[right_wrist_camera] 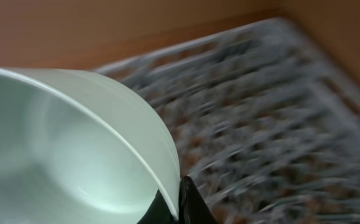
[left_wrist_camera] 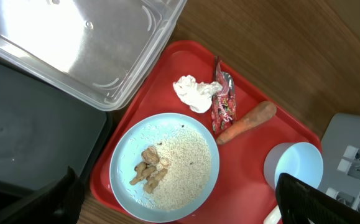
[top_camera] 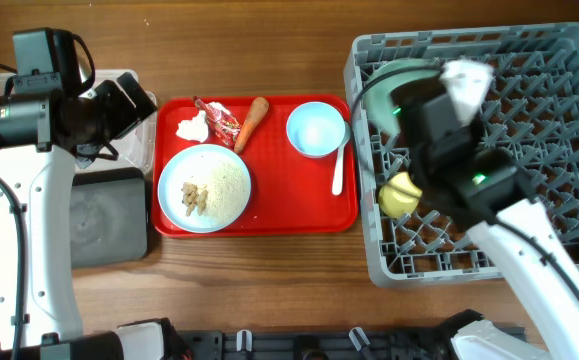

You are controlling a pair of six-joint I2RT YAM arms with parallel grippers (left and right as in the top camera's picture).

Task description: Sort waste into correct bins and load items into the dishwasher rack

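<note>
Right gripper (right_wrist_camera: 181, 204) seemingly pinches the pale green bowl (right_wrist_camera: 74, 143) by its rim, above the dishwasher rack (top_camera: 529, 60) corner nearest the red tray (top_camera: 299, 205); left gripper (left_wrist_camera: 180, 196), fingers spread wide, hangs near the crumpled tissue (left_wrist_camera: 192, 93)

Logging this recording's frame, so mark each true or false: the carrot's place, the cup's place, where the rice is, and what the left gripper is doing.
1. The carrot piece lies on the red tray. True.
2. The yellow-green cup stands on the red tray. False: it sits in the dishwasher rack.
3. The rice is on the light-blue plate. True.
4. The left gripper holds the tissue. False: it is open and empty, and the tissue lies on the red tray.
</note>
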